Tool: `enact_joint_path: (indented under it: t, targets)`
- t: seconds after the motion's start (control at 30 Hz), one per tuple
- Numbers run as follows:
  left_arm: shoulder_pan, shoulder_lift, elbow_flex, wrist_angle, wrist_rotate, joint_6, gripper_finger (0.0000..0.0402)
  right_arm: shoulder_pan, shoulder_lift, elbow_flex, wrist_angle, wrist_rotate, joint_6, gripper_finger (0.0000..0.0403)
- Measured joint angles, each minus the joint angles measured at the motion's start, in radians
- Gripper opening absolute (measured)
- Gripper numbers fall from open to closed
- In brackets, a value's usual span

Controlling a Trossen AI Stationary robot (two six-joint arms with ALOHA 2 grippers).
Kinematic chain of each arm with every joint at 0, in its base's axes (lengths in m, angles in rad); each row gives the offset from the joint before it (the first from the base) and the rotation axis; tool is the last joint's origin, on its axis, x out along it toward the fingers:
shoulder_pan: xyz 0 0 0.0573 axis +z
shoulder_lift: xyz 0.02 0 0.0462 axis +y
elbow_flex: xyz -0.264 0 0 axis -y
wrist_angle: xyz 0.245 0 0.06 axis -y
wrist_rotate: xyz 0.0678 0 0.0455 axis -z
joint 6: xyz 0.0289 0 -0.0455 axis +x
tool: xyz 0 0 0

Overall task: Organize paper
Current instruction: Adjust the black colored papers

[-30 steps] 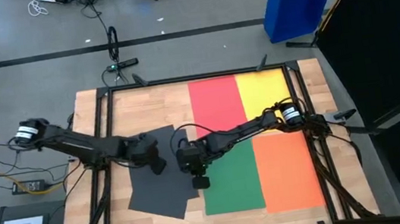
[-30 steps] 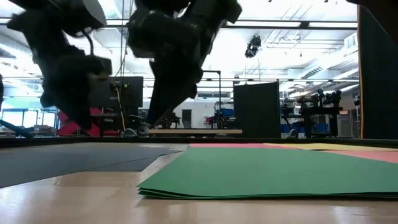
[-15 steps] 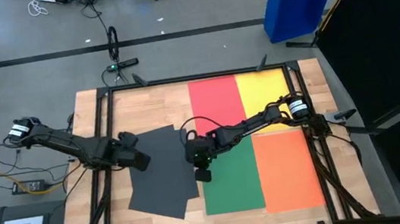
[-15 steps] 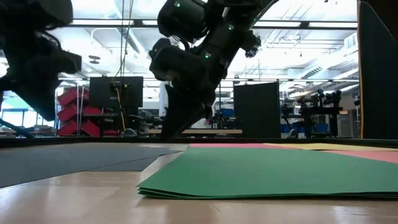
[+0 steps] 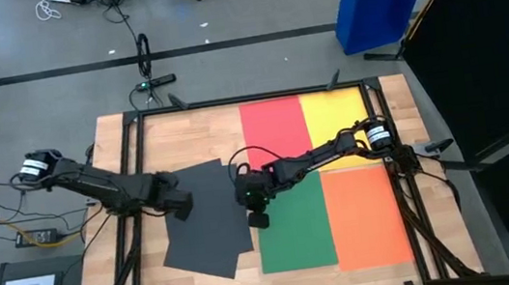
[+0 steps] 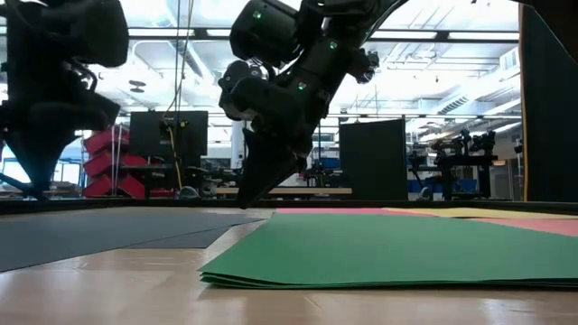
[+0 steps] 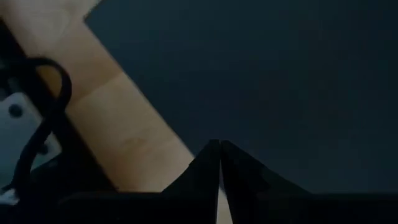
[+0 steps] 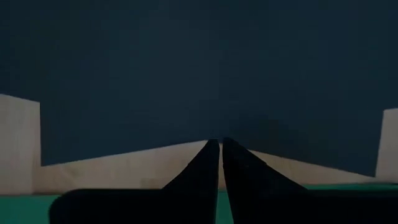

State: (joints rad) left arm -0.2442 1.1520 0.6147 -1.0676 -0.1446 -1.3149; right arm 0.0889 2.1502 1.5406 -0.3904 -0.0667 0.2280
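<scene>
We start at the left edge of the bench [image 5: 186, 136], a wooden top inside a dark frame. The left gripper [image 5: 185, 206] sits over the left part of the dark grey sheets [image 5: 204, 222], its fingers [image 7: 211, 163] pressed together with nothing between them; the left wrist view shows the tips meeting over the edge where dark paper gives way to bare wood. The dark grey sheets lie askew — rotated against the bench edges — in the left-centre area, reaching toward the near edge.

Next comes the right gripper [image 5: 257, 220], low near the seam between the dark grey sheets and the green sheets [image 5: 294, 230]. Its fingers [image 8: 214, 165] are likewise pressed together and hold nothing; the right wrist view shows them pointing at a strip of bare wood with dark paper beyond and green paper just beside the tips. In the low view the right gripper [image 6: 248, 194] angles down toward the bench.

The green sheets lie square at the near centre. Behind them, toward the far edge, lie the red sheets [image 5: 273, 130] — the yellow sheets [image 5: 334, 118] adjoin these on the right. The orange sheets [image 5: 366, 216] occupy the near right area, beside the green sheets.
</scene>
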Motion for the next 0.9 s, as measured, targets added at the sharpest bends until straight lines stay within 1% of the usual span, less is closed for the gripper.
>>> enact_joint_path:
  t: [0.13,0.23,0.3,0.67,0.9]
  targets:
    - [0.045,0.080,0.010,-0.016,0.064,0.028,0.0000,0.001,0.000,0.000,0.000,-0.014,-0.010,0.0000]
    - [0.087,0.154,0.028,-0.035,0.134,0.058,0.0000,0.002,0.001,0.000,0.000,-0.014,-0.013,0.0000]
    - [0.106,0.189,0.042,-0.052,0.152,0.076,0.0000,0.003,0.001,0.000,0.000,-0.015,-0.014,0.0000]
    - [0.236,0.271,0.054,-0.076,0.196,0.176,0.0000,0.001,0.002,0.000,-0.014,-0.019,-0.030,0.0000]
    - [0.357,0.318,0.053,-0.083,0.169,0.302,0.0000,0.000,0.002,0.000,-0.034,-0.024,-0.030,0.0000]
